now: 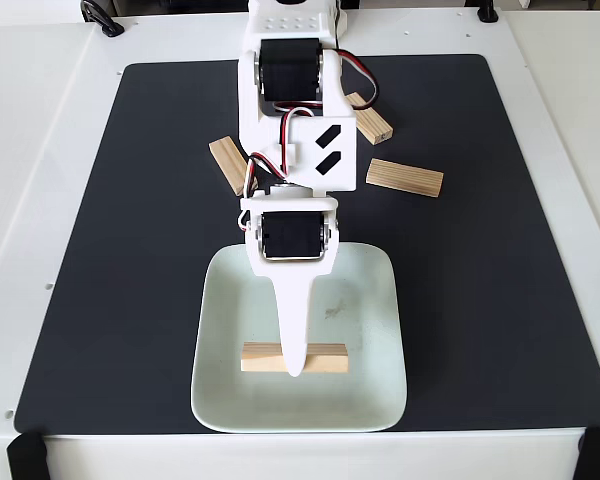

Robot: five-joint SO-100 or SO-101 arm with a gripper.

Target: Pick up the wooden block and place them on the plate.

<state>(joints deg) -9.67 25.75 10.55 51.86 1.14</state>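
One block (325, 357) is at the claw, just over the plate. Its long axis runs left to right in the fixed view, square across the line of the claw's long white finger, which covers the block's middle and leaves both ends showing on either side. Whether the claw is apart or clamped on this block cannot be told: one finger faces the camera and hides the other, and no gap shows.

Three more blocks lie on the black mat (500, 250), all beyond the claw, toward the arm's base. The nearest to the claw is the free block (405, 178) up and to the right, its long axis almost left to right with a slight tilt. A second block (372, 117) sits farther back on the same side, partly hidden by the arm. A third (226, 163) lies up and to the left, angled, one end behind the arm's wiring.

Judging by the layout, one block is about to be delivered and three remain. The coming move likely turns on letting go of this block, lifting clear of the plate and swinging back-right, then turning the wrist so the fingers straddle the next block's short width.

The mat rests on a white tabletop (40, 200).
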